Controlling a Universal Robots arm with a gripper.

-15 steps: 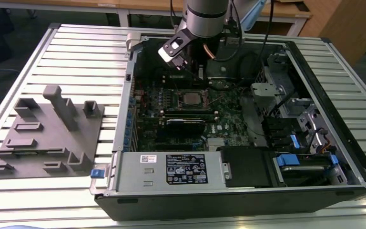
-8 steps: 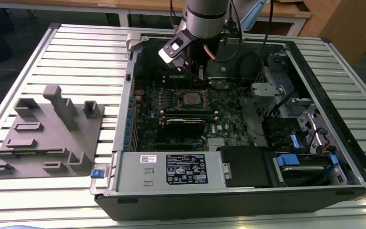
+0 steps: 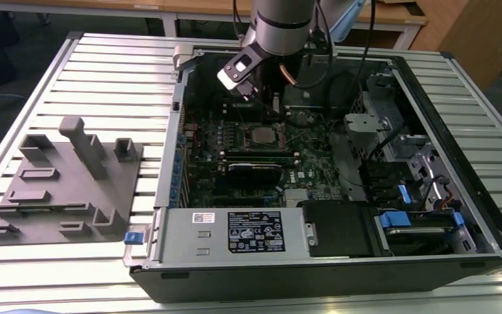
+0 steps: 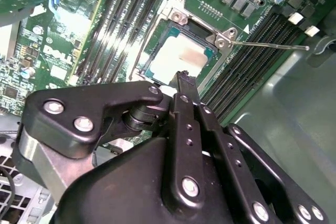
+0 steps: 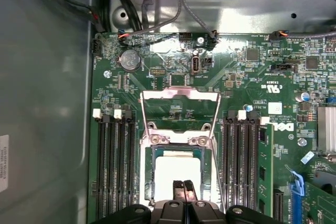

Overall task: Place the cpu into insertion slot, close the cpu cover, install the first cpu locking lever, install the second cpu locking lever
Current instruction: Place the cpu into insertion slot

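Gripper (image 5: 183, 185) hangs low inside the open computer case (image 3: 460, 157). Fingertips are pressed together with nothing between them, plain in both wrist views. The tips sit above the near edge of the insertion slot (image 5: 206, 174), close over it; contact cannot be judged. The cpu (image 5: 177, 166) lies flat inside the slot, pale top up, square to the rim, so the first step reads as done. It lies directly under and just beyond the tips. The cpu cover (image 5: 178, 94) is not down: the thin silver frame stands raised on its hinge at the slot's far edge, across the cpu from the gripper, its window open to the board behind. Its hinge line runs crosswise to the line from fingertips to cover. In the second wrist view one locking lever (image 4: 268, 44) juts free from a corner of the slot, a thin rod reaching out over the memory slots (image 4: 247, 61); unlatched, by the look of it. Memory slots flank the insertion slot on both sides. Well away from the slot, outside the case on the exterior view's left, a grey fixture block (image 3: 63, 183) sits on the slatted table (image 3: 112, 65).
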